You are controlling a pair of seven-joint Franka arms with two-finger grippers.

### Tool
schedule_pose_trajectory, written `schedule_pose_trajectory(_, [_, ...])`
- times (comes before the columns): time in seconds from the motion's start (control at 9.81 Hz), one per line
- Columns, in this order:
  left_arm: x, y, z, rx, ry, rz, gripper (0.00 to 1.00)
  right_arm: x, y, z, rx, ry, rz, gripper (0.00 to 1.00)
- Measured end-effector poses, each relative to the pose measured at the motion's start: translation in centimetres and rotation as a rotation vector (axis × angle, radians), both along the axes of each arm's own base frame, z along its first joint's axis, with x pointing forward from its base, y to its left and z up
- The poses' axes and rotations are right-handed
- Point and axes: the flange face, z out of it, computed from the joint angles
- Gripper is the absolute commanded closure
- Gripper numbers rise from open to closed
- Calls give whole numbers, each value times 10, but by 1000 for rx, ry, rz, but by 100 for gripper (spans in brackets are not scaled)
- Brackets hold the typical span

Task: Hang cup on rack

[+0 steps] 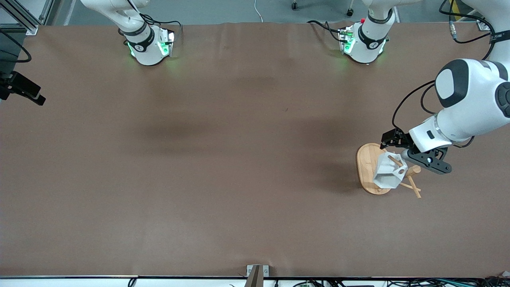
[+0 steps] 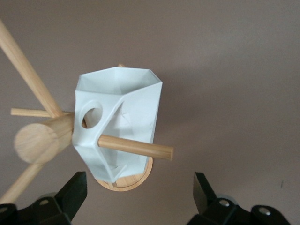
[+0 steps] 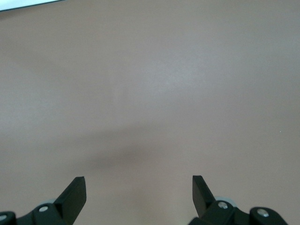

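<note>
Brown table (image 1: 199, 159) – cup (image 2: 117, 122) hangs on the rack (image 1: 368, 159) by a peg through its handle, so left gripper (image 2: 140, 197) hovers above, fingers apart; right gripper (image 3: 139, 197) waits, fingers apart too.

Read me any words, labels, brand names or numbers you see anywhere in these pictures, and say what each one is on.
No text can be read.
The cup on the rack: plain, unmarked.
A small white marking on a black cable band near the left arm: too small to read.
Round marks on the arm bases: symbols, not legible text.
</note>
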Motion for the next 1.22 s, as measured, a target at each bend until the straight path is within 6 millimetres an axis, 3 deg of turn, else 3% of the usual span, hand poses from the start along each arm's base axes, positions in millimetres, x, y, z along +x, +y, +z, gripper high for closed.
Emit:
schedule_pose_trajectory(0.41, [-30, -45, 94, 118, 5, 115, 0, 0, 0, 0, 0, 1, -1, 0])
schedule_pose_trajectory(0.51, [-35, -48, 117, 150, -4, 121, 0, 0, 0, 0, 0, 1, -1, 0])
schedule_pose_trajectory(0.61, [-35, -35, 140, 159, -17, 138, 0, 0, -1, 0, 0, 1, -1, 0])
schedule_pose_trajectory(0.82, [-39, -14, 163, 167, -12, 157, 0, 0, -1, -1, 0, 1, -1, 0])
schedule_pose_trajectory(1.22, [-87, -17, 216, 170, -2, 182, 0, 0, 0, -1, 0, 2, -1, 0])
